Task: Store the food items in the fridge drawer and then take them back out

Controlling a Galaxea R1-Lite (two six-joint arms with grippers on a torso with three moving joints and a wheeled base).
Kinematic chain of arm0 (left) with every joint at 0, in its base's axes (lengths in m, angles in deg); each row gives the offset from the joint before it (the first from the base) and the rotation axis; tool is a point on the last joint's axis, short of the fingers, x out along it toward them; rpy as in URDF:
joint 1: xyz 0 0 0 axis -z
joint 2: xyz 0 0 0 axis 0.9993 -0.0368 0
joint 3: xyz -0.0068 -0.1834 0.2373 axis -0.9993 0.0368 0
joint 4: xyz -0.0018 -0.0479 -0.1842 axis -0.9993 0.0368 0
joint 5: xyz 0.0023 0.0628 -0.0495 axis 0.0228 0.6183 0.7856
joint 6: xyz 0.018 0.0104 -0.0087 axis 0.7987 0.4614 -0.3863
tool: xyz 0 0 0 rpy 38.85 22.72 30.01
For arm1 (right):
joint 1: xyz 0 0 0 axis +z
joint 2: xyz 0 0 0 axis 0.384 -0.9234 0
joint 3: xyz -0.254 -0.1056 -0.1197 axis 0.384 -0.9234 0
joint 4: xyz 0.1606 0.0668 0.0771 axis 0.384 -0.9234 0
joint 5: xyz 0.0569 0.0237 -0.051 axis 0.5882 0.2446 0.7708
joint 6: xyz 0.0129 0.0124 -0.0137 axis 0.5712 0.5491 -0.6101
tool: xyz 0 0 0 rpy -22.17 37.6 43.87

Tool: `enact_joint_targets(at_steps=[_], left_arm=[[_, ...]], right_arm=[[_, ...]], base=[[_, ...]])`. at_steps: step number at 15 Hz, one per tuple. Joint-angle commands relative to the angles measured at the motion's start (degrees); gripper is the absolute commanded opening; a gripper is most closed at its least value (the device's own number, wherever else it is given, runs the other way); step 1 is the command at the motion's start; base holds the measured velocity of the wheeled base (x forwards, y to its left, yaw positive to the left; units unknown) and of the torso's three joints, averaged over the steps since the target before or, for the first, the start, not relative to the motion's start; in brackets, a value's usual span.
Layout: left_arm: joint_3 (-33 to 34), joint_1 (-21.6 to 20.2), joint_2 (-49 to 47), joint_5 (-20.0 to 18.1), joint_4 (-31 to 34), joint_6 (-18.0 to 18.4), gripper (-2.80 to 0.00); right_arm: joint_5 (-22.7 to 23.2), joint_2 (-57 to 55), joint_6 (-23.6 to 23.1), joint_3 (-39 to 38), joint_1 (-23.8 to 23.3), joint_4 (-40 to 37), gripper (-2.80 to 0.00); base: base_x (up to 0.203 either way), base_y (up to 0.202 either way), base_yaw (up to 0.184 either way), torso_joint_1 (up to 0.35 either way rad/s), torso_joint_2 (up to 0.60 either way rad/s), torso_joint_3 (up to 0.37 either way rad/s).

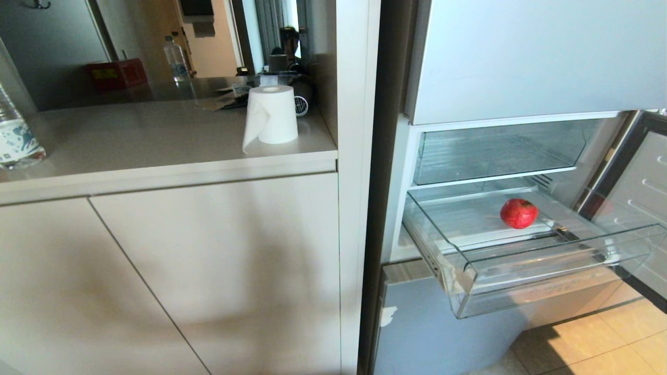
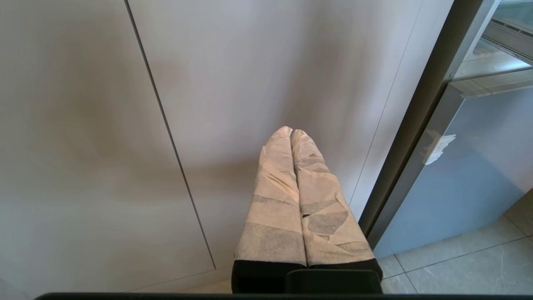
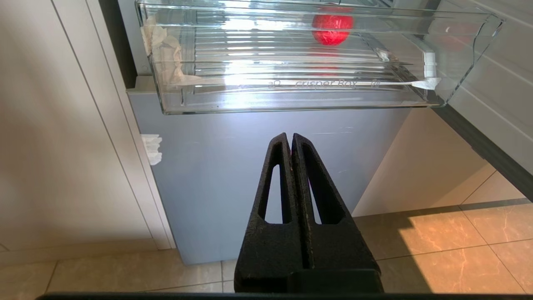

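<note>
Red fruit (image 3: 332, 30) lies in drawer (image 3: 291, 89), well above clenched, empty right fingers (image 3: 278, 166).

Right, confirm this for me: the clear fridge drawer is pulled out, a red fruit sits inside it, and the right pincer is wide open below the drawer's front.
One thing is wrong: the right pincer is shut, its fingers pressed together, as the right wrist view shows. The rest holds: the clear fridge drawer is pulled out, the red fruit sits inside it, and the pincer is below the drawer's front.
</note>
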Motion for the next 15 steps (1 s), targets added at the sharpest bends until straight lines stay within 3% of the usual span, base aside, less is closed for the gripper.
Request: enact_joint_targets(at_steps=[1,5,15], left_arm=[[0.0,0.0,0.0,0.0,0.0,0.0,-2.8],[0.0,0.0,0.0,0.0,0.0,0.0,-2.8],[0.0,0.0,0.0,0.0,0.0,0.0,-2.8]], right_arm=[[0.0,0.0,-0.1,0.0,0.0,-0.1,-2.8],[0.1,0.1,-0.7,0.0,0.0,-0.2,-2.8],[-0.4,0.1,1.6,0.0,0.0,-0.1,-2.8]], base=[[0.0,0.0,0.0,0.0,0.0,0.0],[0.001,0.0,-0.026,0.001,0.0,-0.001],[0.001,0.008,-0.175,0.002,0.0,0.001]])
